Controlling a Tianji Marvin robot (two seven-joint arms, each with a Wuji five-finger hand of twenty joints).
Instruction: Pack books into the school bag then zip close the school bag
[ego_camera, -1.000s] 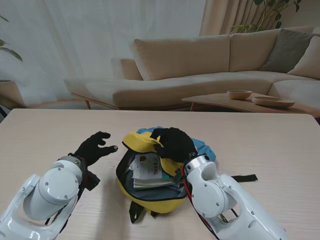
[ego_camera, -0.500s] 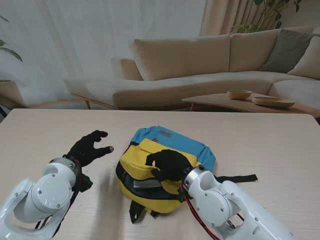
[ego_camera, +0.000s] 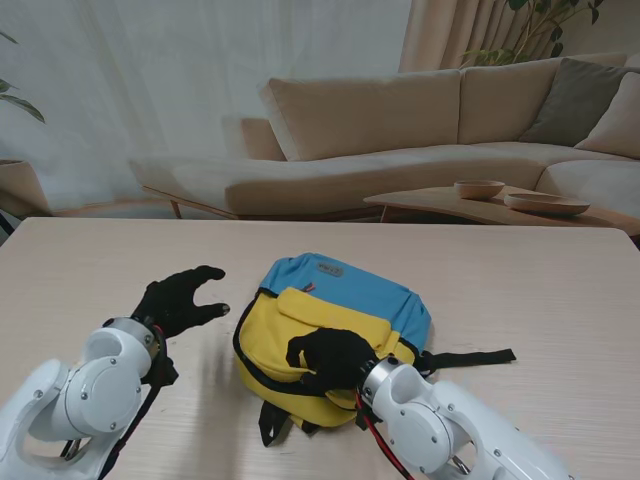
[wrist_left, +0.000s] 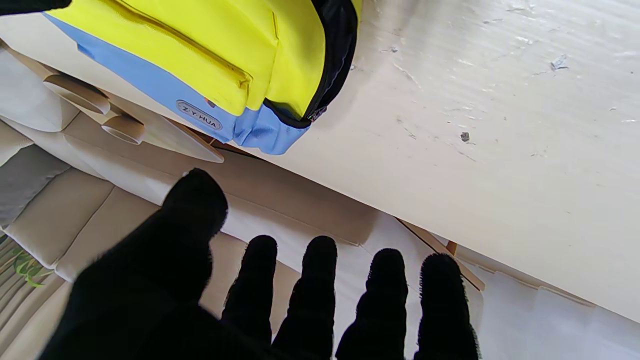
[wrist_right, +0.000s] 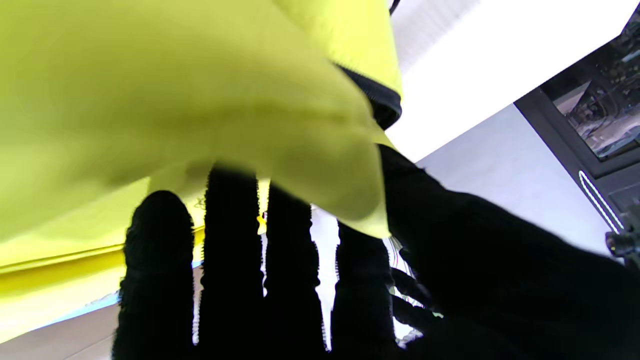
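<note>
No books show now — the school bag lies flap-down, yellow flap pinched in the right robot hand; left robot hand spread, empty (zipping remains, I judge).

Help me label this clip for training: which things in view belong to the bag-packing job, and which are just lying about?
Job:
school bag, front flap down over its opening
right robot hand, gripping the bag's yellow flap
left robot hand, open over the table, left of the bag

Lying about:
sofa
two bowls on the coffee table
curtains
</note>
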